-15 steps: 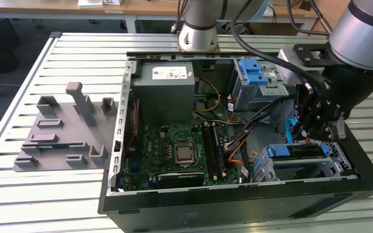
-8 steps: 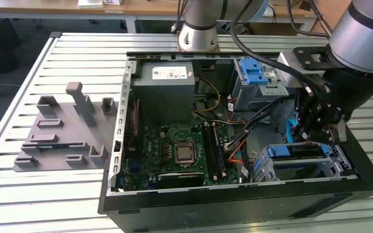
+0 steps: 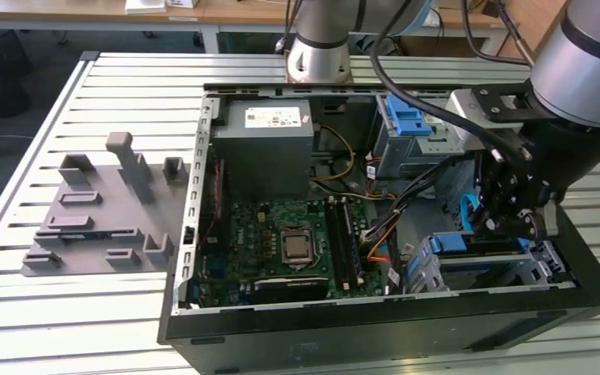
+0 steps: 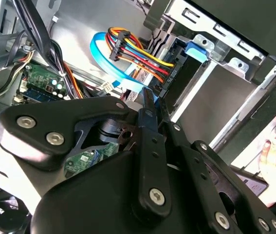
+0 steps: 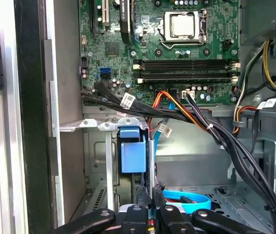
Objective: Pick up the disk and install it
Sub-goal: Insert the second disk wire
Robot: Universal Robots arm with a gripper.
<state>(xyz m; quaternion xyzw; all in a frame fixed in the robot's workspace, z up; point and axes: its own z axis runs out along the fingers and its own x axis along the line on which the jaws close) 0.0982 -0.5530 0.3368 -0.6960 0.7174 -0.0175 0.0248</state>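
The gripper (image 3: pixel 516 221), jaws together on a thin blue edge, hangs inside the computer case (image 3: pixel 383 332) beside the drive cage (image 5: pixel 128 146), with bundled cables (image 5: pixel 211 129) close alongside.

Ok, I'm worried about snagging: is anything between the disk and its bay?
Possibly. The gripper appears shut on the disk, held edge-on. A blue flat cable and a multicoloured wire plug lie just ahead of it, beside the metal bay.
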